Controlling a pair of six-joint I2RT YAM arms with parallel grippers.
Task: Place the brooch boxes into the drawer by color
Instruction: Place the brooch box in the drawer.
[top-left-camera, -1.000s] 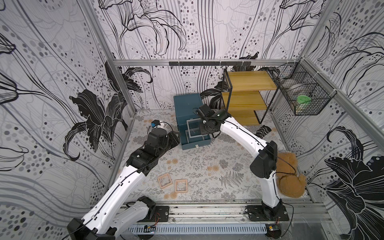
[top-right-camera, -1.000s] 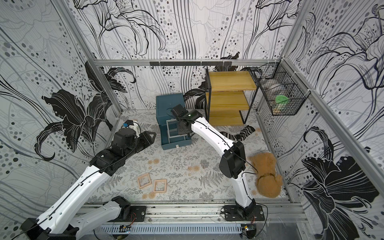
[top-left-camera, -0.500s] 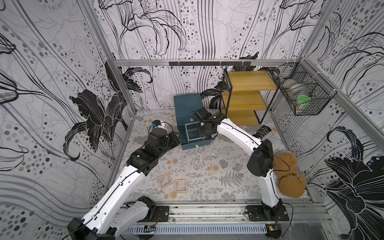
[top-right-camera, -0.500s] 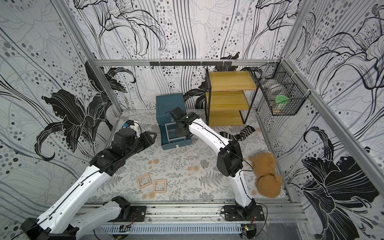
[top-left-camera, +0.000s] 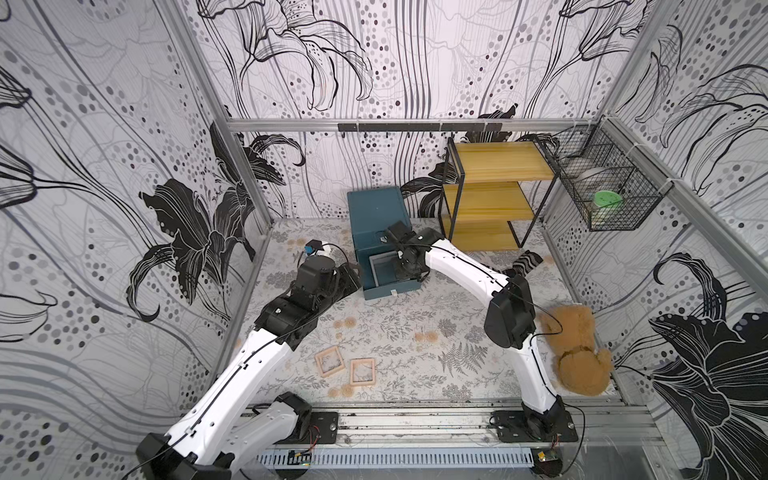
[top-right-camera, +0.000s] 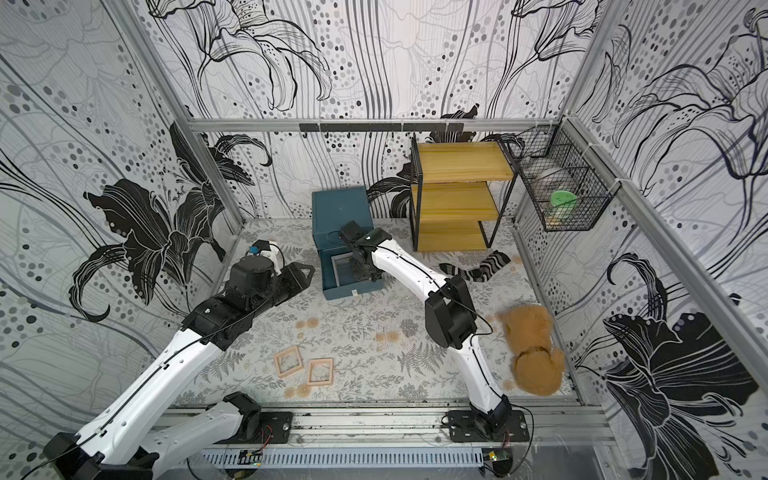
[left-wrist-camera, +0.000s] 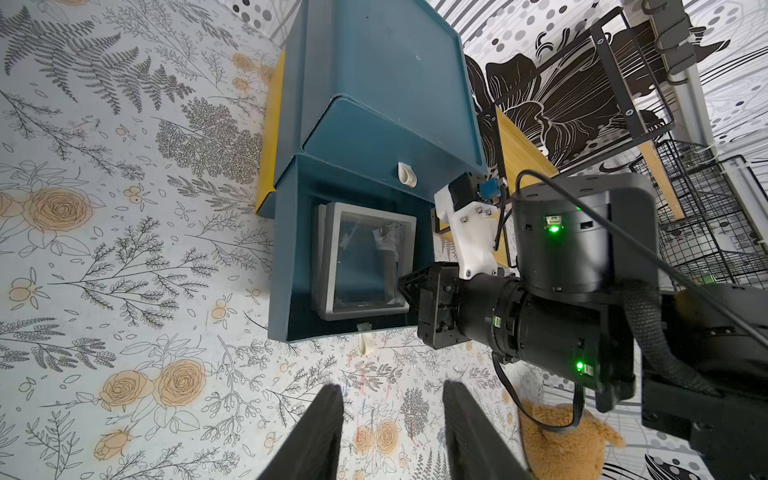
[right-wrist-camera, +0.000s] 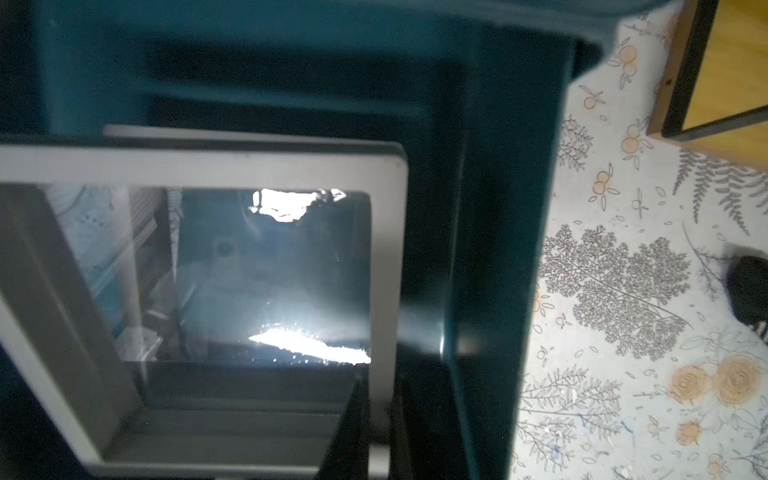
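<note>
Grey brooch box in the teal drawer, right claw grasping its rim, left claw released nearby, shelf to the right.

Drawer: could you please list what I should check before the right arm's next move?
1. Drawer open: ok.
2. Grey box inside it, over second grey box: ok.
3. Grey box lying flat: cannot tell.
4. Right gripper released: not ok, shut on the grey box's edge.
5. Left gripper clear of drawer: ok, open, empty.
6. Pink boxes stowed: not ok, both on the table.
</note>
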